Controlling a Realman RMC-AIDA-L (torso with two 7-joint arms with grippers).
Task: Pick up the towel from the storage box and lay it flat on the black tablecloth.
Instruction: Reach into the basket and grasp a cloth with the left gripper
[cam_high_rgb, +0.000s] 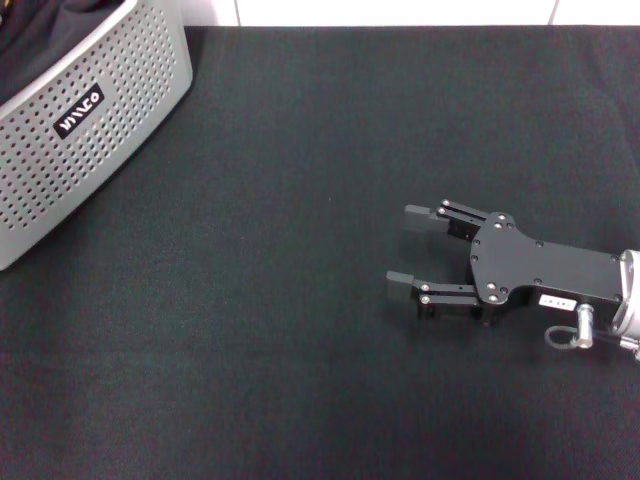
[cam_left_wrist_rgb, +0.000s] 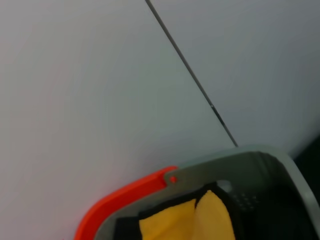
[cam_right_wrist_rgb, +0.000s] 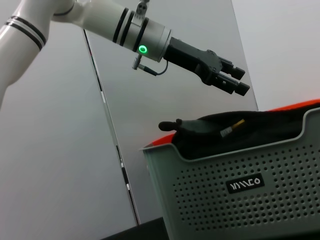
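The storage box (cam_high_rgb: 90, 130), light grey with round holes and a black label, stands at the far left on the black tablecloth (cam_high_rgb: 330, 120). The left wrist view shows the towel's orange-yellow face (cam_left_wrist_rgb: 200, 222) inside the box (cam_left_wrist_rgb: 260, 160), partly under a black cloth. In the right wrist view only a sliver of the towel (cam_right_wrist_rgb: 237, 123) shows among the black cloth. My left gripper (cam_right_wrist_rgb: 239, 81) hovers above the box (cam_right_wrist_rgb: 240, 185), holding nothing. My right gripper (cam_high_rgb: 408, 250) is open and empty, low over the tablecloth at the right.
A plain black cloth (cam_high_rgb: 40, 30) fills the top of the box and bulges over its rim (cam_right_wrist_rgb: 220, 130). The box has an orange-red far rim (cam_left_wrist_rgb: 125, 195). A white wall lies behind the table.
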